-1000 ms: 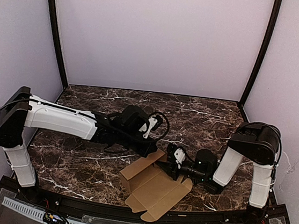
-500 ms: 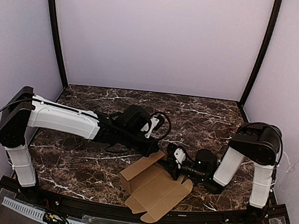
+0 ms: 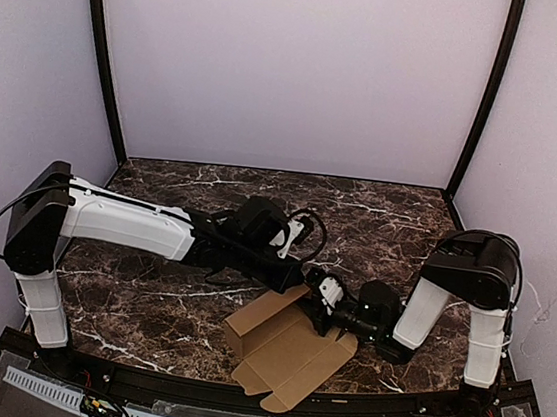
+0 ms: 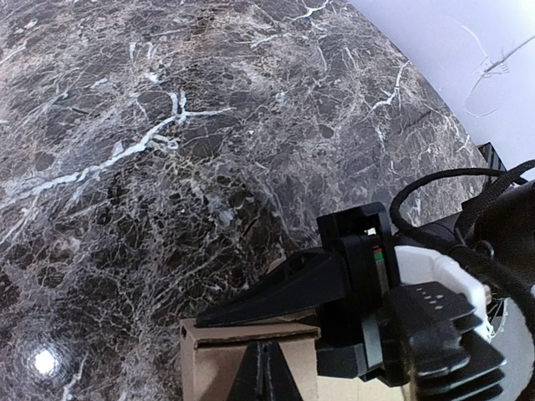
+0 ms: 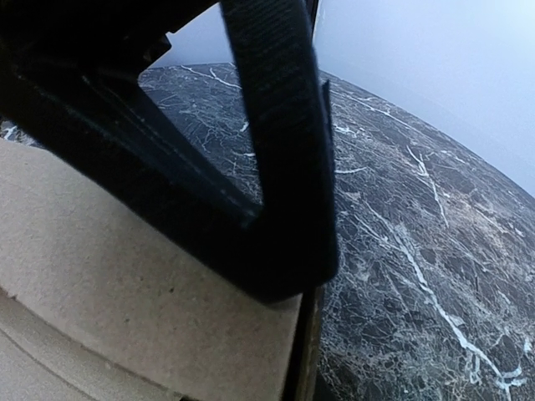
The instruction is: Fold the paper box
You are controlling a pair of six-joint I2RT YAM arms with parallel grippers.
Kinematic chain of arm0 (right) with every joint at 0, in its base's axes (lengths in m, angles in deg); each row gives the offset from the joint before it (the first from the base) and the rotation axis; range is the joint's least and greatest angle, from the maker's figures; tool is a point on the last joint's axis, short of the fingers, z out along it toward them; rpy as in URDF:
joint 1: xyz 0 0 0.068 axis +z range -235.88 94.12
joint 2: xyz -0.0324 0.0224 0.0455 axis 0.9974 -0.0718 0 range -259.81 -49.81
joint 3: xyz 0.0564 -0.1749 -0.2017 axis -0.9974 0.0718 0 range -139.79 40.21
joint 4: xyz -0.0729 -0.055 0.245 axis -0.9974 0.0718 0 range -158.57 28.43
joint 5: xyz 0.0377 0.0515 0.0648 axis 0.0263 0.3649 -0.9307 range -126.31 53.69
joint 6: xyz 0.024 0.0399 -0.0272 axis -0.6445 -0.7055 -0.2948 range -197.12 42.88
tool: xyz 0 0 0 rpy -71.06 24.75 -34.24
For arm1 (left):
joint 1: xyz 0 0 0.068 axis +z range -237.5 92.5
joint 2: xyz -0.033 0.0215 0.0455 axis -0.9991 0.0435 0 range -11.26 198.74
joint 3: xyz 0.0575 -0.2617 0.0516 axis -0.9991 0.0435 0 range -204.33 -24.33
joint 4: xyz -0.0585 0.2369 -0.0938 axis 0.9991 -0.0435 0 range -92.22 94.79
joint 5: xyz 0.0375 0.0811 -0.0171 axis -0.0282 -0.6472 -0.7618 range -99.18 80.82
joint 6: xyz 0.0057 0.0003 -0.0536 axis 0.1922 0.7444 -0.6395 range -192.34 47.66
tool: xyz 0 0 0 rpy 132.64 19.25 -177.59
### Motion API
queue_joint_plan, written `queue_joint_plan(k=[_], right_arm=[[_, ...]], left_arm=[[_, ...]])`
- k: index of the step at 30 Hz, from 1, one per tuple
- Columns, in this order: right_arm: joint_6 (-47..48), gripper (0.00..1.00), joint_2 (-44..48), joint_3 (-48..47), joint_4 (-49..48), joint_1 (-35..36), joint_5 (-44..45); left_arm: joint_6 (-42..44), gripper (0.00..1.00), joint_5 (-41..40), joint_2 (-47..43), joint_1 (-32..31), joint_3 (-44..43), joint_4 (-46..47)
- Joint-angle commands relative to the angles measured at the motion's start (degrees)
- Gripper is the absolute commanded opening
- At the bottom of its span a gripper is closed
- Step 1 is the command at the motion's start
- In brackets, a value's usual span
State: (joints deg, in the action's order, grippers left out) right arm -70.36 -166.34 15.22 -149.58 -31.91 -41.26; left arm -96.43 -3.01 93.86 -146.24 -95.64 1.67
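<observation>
Near the front edge of the marble table, between our two arms, we see the paper box lying mostly flat as an unfolded tan sheet, with its far flap raised. Our right gripper comes in low from the right with its jaws still part open, closing around that raised flap, one black finger flat against the cardboard. Our left gripper is fully closed on nothing, its tip just beside the same flap's far edge.
</observation>
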Motion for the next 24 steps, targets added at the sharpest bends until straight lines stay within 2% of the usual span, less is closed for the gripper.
queue_joint_plan(k=[1, 15, 19, 20, 21, 24], right_arm=[[-0.87, 0.19, -2.19, 0.72, -2.82, 0.99, 3.52], [-2.65, 0.19, -4.05, 1.02, -5.24, 1.96, 7.38], [-3.15, 0.14, -4.04, 0.34, -5.29, 2.16, 9.10], [-3.22, 0.11, -3.97, 0.24, -5.34, 2.24, 9.78], [-3.24, 0.00, -3.91, 0.06, -5.34, 2.29, 10.49], [-3.41, 0.00, -3.75, -0.01, -5.86, 2.55, 12.19]], left_arm=[[-0.71, 0.01, 0.03, 1.97, -1.33, -0.93, -1.38], [-1.47, 0.01, -1.47, 2.88, -2.81, -0.94, -1.98], [-1.64, 0.01, -1.46, 3.11, -3.15, -1.00, -1.98], [-1.65, 0.01, -1.45, 3.13, -3.20, -1.01, -2.05], [-1.65, 0.01, -1.45, 3.13, -3.26, -1.02, -2.06], [-1.74, 0.01, -1.54, 3.07, -3.45, -1.15, -2.22]])
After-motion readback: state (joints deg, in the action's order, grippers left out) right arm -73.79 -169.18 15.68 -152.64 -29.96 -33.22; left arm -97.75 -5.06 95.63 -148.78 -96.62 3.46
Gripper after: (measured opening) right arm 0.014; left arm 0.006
